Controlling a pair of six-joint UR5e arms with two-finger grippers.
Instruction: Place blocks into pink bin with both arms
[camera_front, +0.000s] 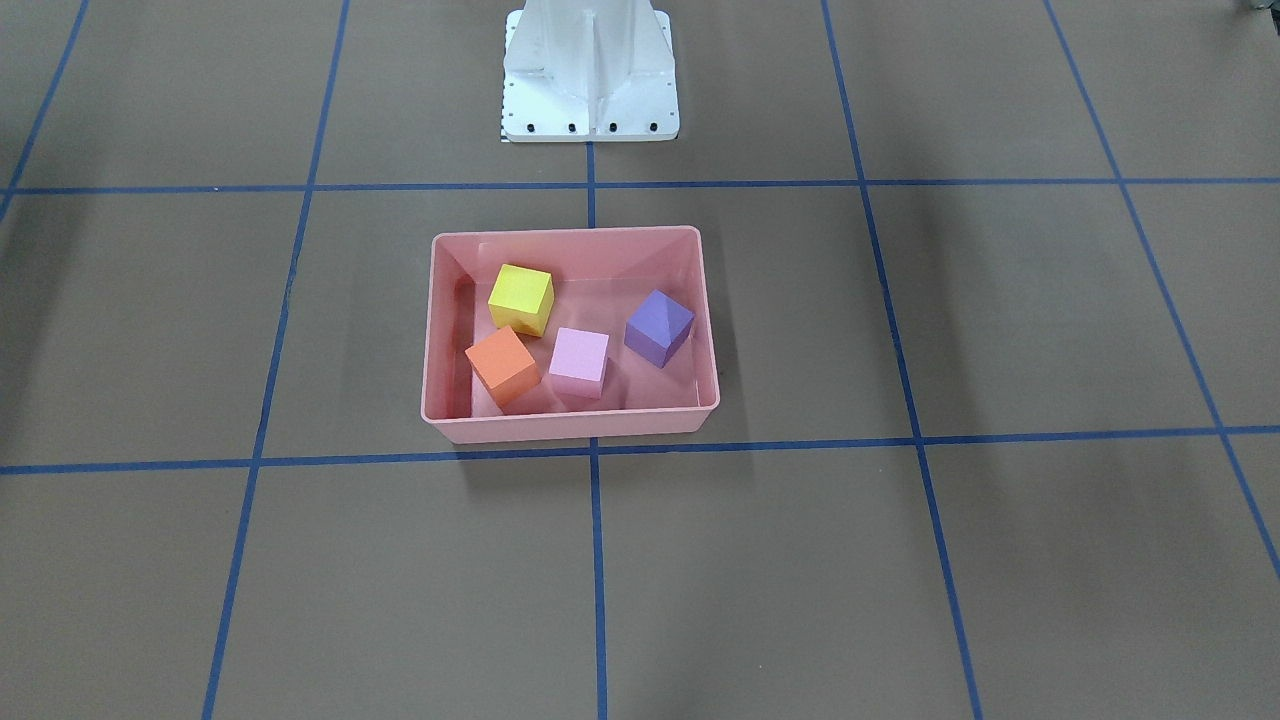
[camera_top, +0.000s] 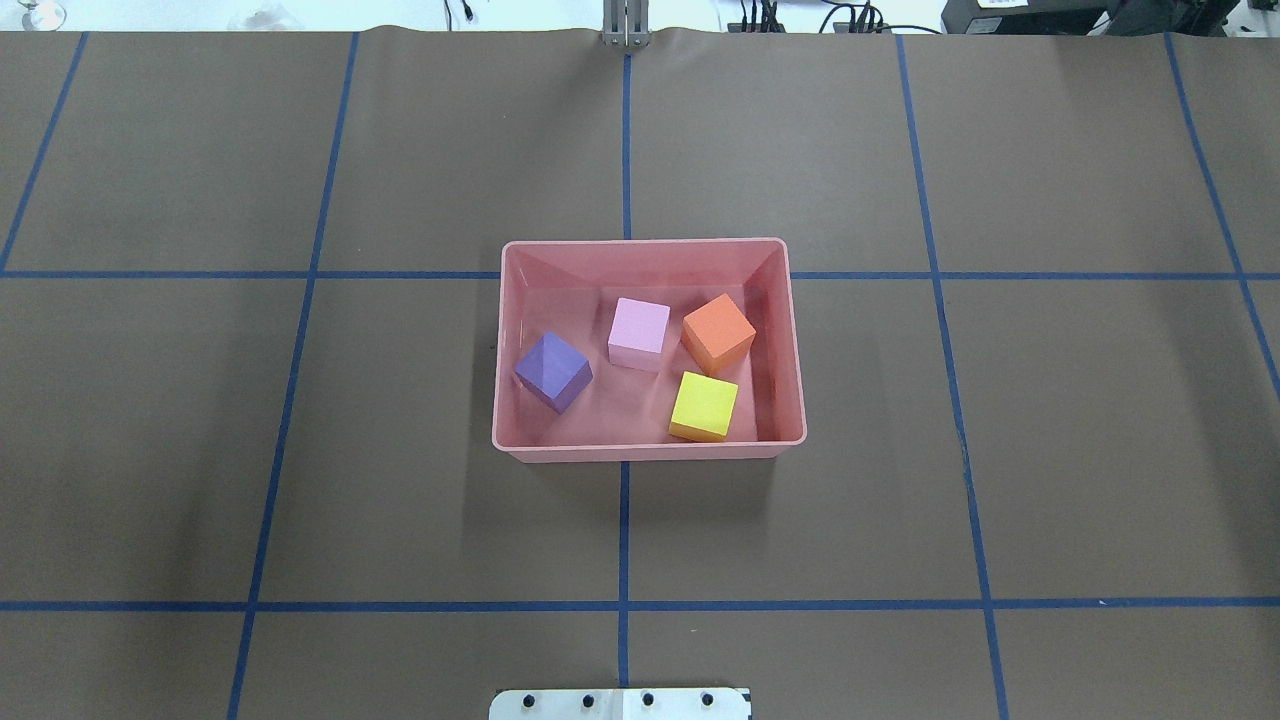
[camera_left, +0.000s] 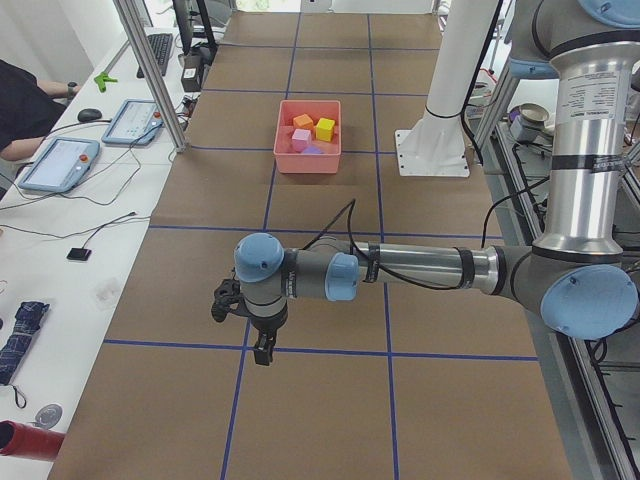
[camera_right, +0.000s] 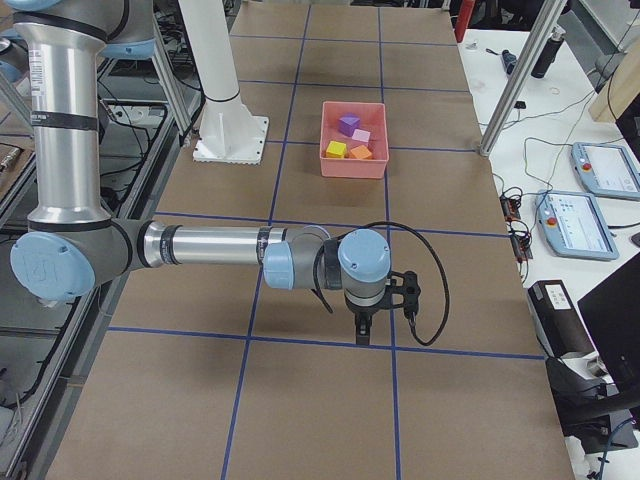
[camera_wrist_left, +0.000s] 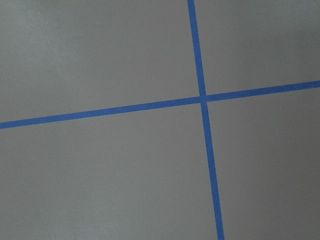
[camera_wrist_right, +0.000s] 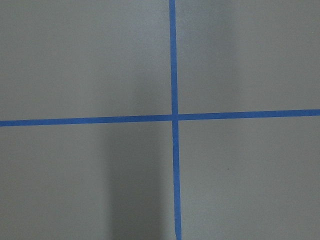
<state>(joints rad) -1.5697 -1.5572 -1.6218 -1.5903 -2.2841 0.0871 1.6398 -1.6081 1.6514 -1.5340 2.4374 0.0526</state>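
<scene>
The pink bin (camera_front: 570, 425) stands at the table's middle and also shows in the overhead view (camera_top: 640, 450). Inside it lie the yellow block (camera_front: 521, 298), the orange block (camera_front: 502, 365), the light pink block (camera_front: 579, 360) and the purple block (camera_front: 659, 327), all apart from each other. My left gripper (camera_left: 262, 355) hangs over the table far from the bin, seen only in the exterior left view. My right gripper (camera_right: 362, 335) hangs likewise at the other end, seen only in the exterior right view. I cannot tell whether either is open or shut.
The white base plate (camera_front: 590, 110) stands behind the bin. Blue tape lines (camera_top: 624, 520) grid the brown table. Both wrist views show only table and tape crossings. Operator desks with tablets (camera_left: 130, 120) line the far side.
</scene>
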